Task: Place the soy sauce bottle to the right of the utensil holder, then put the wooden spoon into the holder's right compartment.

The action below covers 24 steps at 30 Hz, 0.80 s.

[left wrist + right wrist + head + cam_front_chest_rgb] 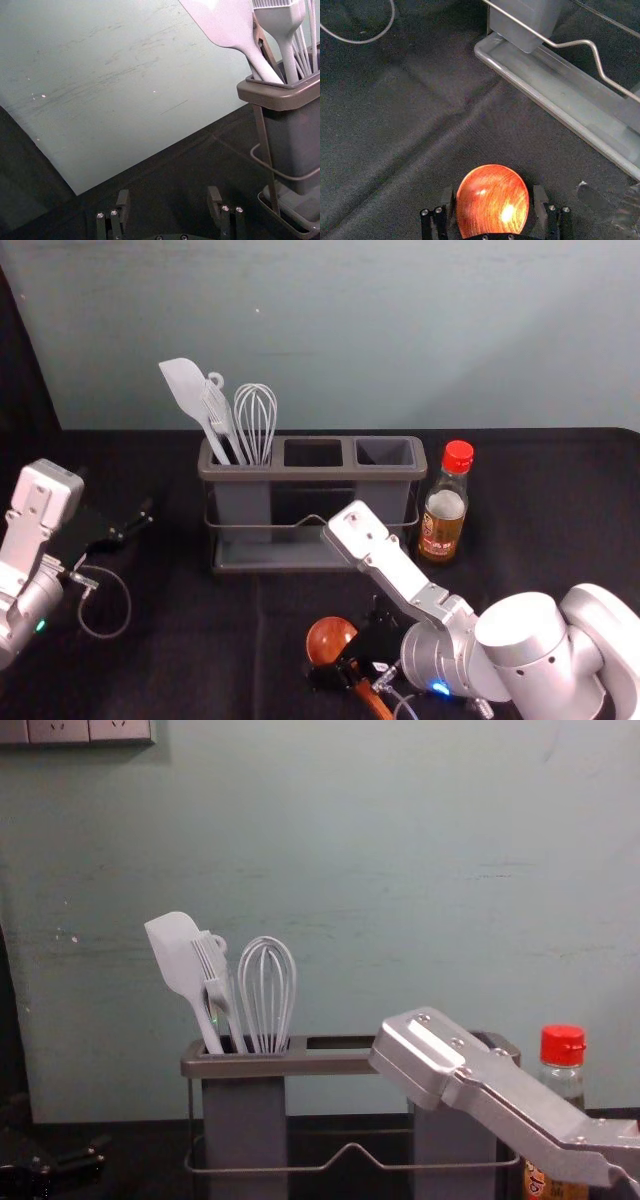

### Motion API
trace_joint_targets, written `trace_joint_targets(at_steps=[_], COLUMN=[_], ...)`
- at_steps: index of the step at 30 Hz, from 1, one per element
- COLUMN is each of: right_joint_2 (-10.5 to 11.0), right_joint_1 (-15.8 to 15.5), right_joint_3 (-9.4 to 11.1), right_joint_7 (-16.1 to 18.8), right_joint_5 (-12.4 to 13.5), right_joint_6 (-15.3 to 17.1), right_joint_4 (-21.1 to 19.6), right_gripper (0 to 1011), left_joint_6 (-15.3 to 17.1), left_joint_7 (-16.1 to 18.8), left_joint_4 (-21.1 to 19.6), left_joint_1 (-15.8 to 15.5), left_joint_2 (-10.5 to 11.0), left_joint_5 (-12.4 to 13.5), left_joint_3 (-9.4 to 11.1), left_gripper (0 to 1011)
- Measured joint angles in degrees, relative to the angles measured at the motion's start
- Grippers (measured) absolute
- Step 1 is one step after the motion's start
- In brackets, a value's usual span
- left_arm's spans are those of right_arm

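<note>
Item 1: wooden spoon (330,640). Lower centre of the head view, lying in front of the utensil holder (310,475); round reddish-brown bowl, handle (372,700) running toward the bottom edge. Handling, as judged: light, stiff, not fragile; the glossy finish probably slick, the curved bowl liable to turn or squirt out of a loose pinch. Recommended hold: the neck, or the bowl squarely across its sides, leaving the handle free to enter the holder first.

Item 2: right gripper (493,193). Bottom centre of the right wrist view, at the spoon; fingers spread, one on each side of the bowl, with narrow gaps visible. Not clenched; no firm grasp seen. Closing evenly appears to be the next need.

Item 3: soy sauce bottle (443,515), red cap, labelled. Right of centre in the head view, upright, just beside the holder's right end; its placement looks done. Likely glass, heavier than the spoon and easily tipped by a passing arm.

Item 4: right compartment (385,452). Centre right of the head view, vacant, awaiting the spoon. White utensils occupy the left one.

Item 5: left gripper (168,200). Bottom of the left wrist view, idle, fingers parted, holding nothing.
</note>
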Motion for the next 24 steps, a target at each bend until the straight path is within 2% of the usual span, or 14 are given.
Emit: trace_joint_targets(at_steps=[12, 17, 20, 24], right_joint_2=[-0.8, -1.1, -1.3, -1.5], right_joint_1=[-0.4, -0.4, -0.4, -0.4], right_joint_3=[0.7, 0.8, 0.9, 0.9], right_joint_7=[1.4, 1.9, 2.0, 2.3], right_joint_5=[-0.9, -1.4, -1.8, -2.2], right_joint_6=[-1.2, -1.3, -1.2, -1.0], right_joint_4=[0.4, 0.6, 0.7, 0.8], right_gripper=[1004, 938, 853, 841], left_joint_6=[0.0, 0.0, 0.0, 0.0], left_joint_7=[0.0, 0.0, 0.0, 0.0], left_joint_4=[0.0, 0.0, 0.0, 0.0], left_joint_1=[0.0, 0.0, 0.0, 0.0], left_joint_2=[0.0, 0.0, 0.0, 0.0], left_joint_5=[0.0, 0.0, 0.0, 0.0], left_joint_3=[0.0, 0.0, 0.0, 0.0], left_gripper=[1011, 1011, 1011, 1011])
